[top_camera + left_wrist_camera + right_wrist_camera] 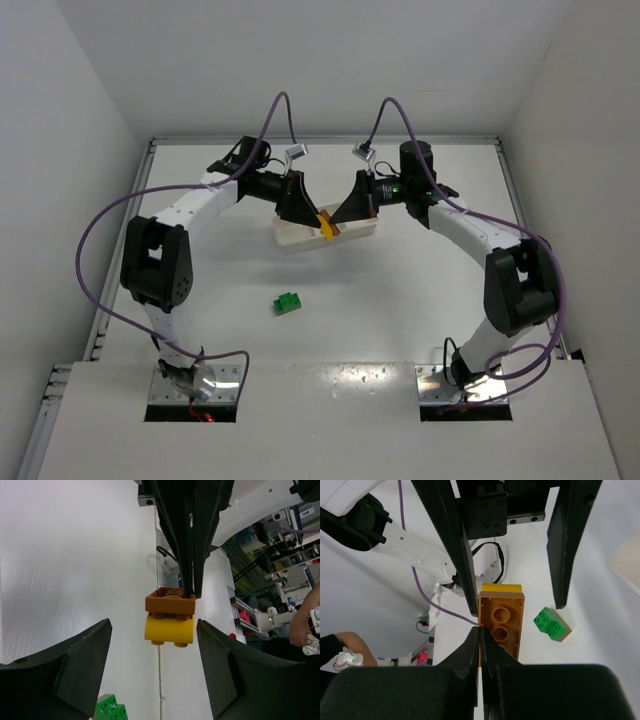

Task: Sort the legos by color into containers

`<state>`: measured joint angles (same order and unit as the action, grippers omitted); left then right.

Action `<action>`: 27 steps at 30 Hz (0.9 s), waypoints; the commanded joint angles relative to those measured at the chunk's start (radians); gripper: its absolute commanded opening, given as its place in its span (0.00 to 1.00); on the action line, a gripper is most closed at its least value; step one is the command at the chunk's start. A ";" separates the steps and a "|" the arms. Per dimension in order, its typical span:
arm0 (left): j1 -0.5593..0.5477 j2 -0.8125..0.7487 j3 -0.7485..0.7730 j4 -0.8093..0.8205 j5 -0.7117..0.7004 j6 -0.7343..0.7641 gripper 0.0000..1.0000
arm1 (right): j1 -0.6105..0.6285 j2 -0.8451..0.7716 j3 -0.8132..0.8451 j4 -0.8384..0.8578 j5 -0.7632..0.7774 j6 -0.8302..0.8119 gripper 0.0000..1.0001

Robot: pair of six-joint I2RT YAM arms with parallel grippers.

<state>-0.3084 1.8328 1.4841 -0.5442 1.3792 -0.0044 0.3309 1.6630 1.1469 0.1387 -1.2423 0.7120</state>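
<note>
Worktop [400, 300]: white, closed in by white panels at the left, back and right, with both arms bolted at its near edge.
Left arm [160, 265]: rises from the left base, bends inward and reaches toward the middle of the back area; a purple cable [95, 240] loops beside it.
Green brick [288, 302]: lies on the worktop on the near side of the tray, well apart from both grippers. The right wrist view shows a reddish-brown piece [564, 631] joined under it.
Tray [292, 238]: long, white and low-walled, lying across the worktop under the point where the two grippers meet.
Left gripper [153, 625]: fingers apart, one on each side of the brick stack. In its own wrist view there is a clear gap on both sides, and it grips nothing.
Brown brick [170, 602]: orange-brown, held in the air between the two grippers, hollow side toward the right wrist camera.
Yellow brick [169, 629]: stuck to the brown brick and touching it along one whole face. In the top view the pair hangs over about the middle of the tray; which compartment lies below cannot be told.
Right gripper [481, 641]: fingers pressed together on one thin side wall of the brown brick, carrying the stack.
Right arm [515, 285]: rises from the right base and bends inward toward the left arm, with a purple cable along it.
</note>
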 commanded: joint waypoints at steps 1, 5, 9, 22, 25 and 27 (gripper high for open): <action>-0.023 0.003 0.041 0.013 0.060 0.023 0.74 | 0.007 0.007 0.042 0.053 -0.029 0.006 0.00; -0.032 0.003 0.041 0.013 0.090 0.023 0.63 | 0.007 0.007 0.042 0.062 -0.020 0.006 0.00; -0.032 0.003 0.031 0.013 0.113 0.023 0.40 | -0.004 0.017 0.042 0.062 -0.009 0.006 0.00; -0.032 -0.069 -0.130 0.013 0.072 0.043 0.09 | -0.101 0.006 0.051 0.062 0.000 0.006 0.00; -0.014 -0.090 -0.156 0.013 0.072 0.052 0.07 | -0.127 -0.018 0.041 0.062 0.000 0.006 0.00; -0.005 -0.090 -0.156 0.013 0.063 0.052 0.07 | -0.127 -0.028 0.028 0.053 0.000 -0.011 0.00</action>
<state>-0.3286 1.8149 1.3243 -0.5476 1.4174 0.0147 0.2066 1.6855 1.1519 0.1558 -1.2358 0.7162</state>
